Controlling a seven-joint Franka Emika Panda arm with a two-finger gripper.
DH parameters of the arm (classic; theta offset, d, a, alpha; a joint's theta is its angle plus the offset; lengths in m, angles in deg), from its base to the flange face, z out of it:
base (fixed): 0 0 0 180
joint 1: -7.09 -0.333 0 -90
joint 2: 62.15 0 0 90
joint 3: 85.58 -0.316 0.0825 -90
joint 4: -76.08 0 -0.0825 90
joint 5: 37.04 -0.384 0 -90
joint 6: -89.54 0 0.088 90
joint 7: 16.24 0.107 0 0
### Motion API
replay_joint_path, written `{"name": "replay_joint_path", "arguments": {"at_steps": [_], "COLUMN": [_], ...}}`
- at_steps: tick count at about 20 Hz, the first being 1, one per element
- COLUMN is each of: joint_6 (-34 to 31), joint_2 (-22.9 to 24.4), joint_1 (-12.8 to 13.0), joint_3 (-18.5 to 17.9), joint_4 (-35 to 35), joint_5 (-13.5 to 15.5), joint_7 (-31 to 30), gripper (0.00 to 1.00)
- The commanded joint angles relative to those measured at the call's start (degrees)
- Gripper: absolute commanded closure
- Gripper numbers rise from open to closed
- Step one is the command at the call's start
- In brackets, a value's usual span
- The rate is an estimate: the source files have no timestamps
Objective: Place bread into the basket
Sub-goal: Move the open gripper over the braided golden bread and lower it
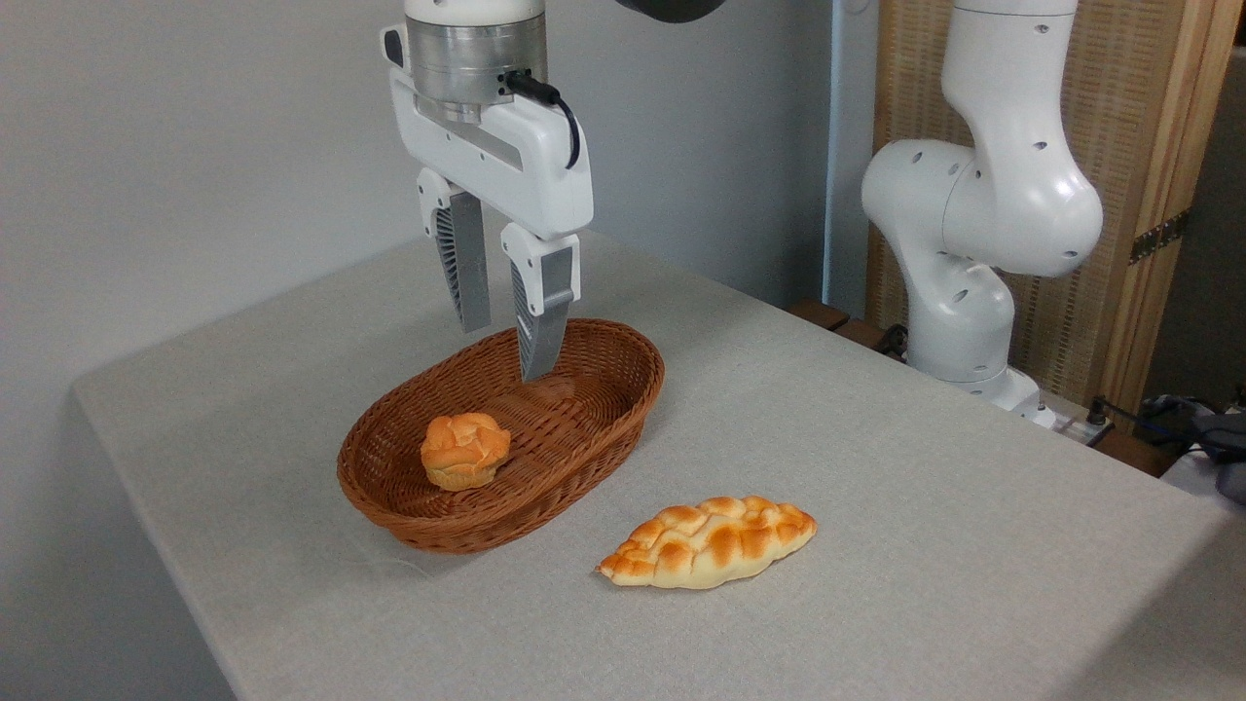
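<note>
Bread [709,542] on table [925,506]; bun [464,449] in basket [623,404].

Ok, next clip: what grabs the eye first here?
The end effector hangs open above the far end of the brown basket, which holds a small round bun near its front. The long braided bread lies on the table, to the basket's right.
</note>
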Motion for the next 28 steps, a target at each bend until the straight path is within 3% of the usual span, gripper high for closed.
{"name": "replay_joint_path", "arguments": {"at_steps": [1, 7, 10, 12, 20, 24, 28], "joint_6": [-1.76, -1.76, -1.85, -1.85, -2.73, -2.2, -1.76], "joint_2": [0.56, 0.83, 0.83, 0.83, 1.18, 1.36, 1.27], "joint_1": [0.95, 0.87, 0.43, 0.43, 0.43, 0.52, 0.61], "joint_3": [-2.28, -3.08, -3.26, -4.49, -10.55, -10.56, -10.56], "joint_4": [0.89, 0.37, -0.07, -0.77, -5.6, -9.29, -11.32], "joint_5": [5.9, 5.97, 2.99, 0.44, -0.62, -8.16, -8.89], "joint_7": [3.57, 4.13, 5.18, 8.86, 23.46, 26.27, 29.61], "gripper": [0.0, 0.0, 0.0, 0.0, 0.0, 0.0, 0.0]}}
